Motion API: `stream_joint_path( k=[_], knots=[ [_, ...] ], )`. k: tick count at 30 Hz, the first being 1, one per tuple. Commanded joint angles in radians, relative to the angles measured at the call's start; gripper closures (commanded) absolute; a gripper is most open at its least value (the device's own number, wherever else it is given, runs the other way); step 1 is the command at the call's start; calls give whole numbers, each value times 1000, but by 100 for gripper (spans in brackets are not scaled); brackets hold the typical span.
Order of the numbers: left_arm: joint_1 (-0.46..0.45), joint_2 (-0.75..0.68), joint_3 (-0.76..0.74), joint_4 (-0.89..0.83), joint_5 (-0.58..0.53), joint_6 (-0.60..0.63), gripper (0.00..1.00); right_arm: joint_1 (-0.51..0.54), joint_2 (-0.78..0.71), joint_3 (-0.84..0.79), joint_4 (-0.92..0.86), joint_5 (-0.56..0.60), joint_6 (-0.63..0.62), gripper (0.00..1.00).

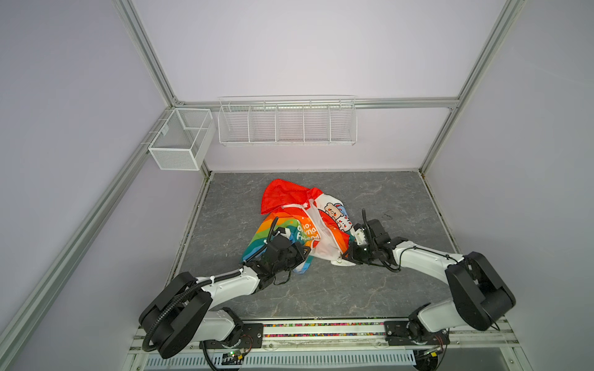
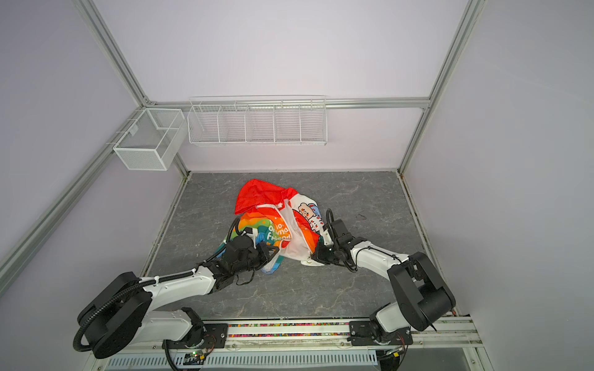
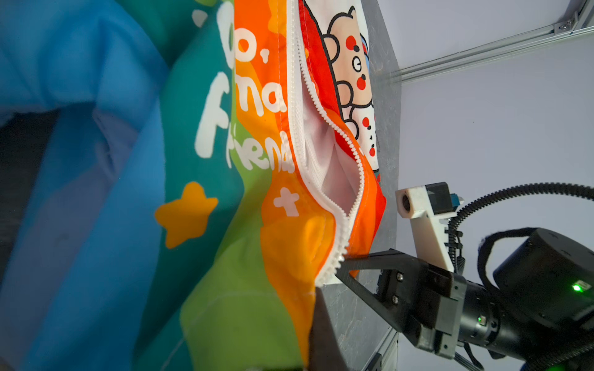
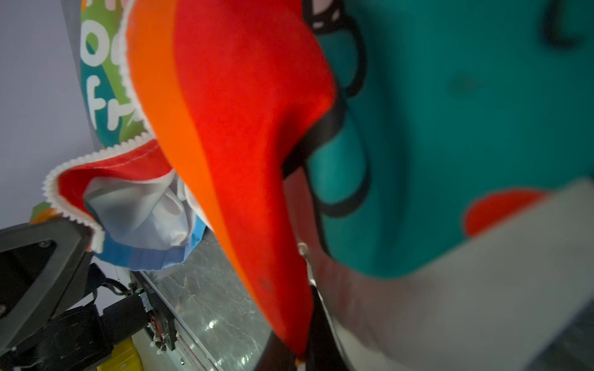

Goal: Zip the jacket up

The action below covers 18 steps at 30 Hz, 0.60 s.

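Note:
The jacket (image 1: 297, 221) (image 2: 273, 221) lies crumpled mid-table in both top views, red hood to the back, rainbow stripes with white lettering on the left, cartoon print on the right. Its white zipper (image 3: 324, 128) gapes open and the two rows are apart at the hem. My left gripper (image 1: 306, 253) (image 3: 311, 310) is shut on the orange-green hem beside the zipper. My right gripper (image 1: 345, 255) (image 4: 299, 351) is shut on the red-orange hem on the zipper's other side; the left wrist view shows its fingertips (image 3: 345, 266) at the zipper's bottom end. Both grips are slightly raised.
The grey marbled table (image 1: 385, 192) has aluminium frame posts at its corners. A long wire rack (image 1: 287, 122) hangs on the back wall and a mesh basket (image 1: 180, 138) on the left rail. A small dark mark (image 1: 388, 215) lies right of the jacket.

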Motion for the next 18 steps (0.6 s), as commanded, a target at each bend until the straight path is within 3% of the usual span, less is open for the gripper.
stream_joint_path(
  k=[1, 15, 18],
  knots=[
    [6, -14, 17, -16, -16, 17, 100, -6, 27, 17, -41, 38, -24, 87],
    [5, -2, 16, 3, -2, 17, 100, -6, -33, -31, 47, 23, 59, 50],
    [5, -1, 15, 6, 4, 15, 100, -6, -23, -29, 73, 23, 74, 46]
  ],
)
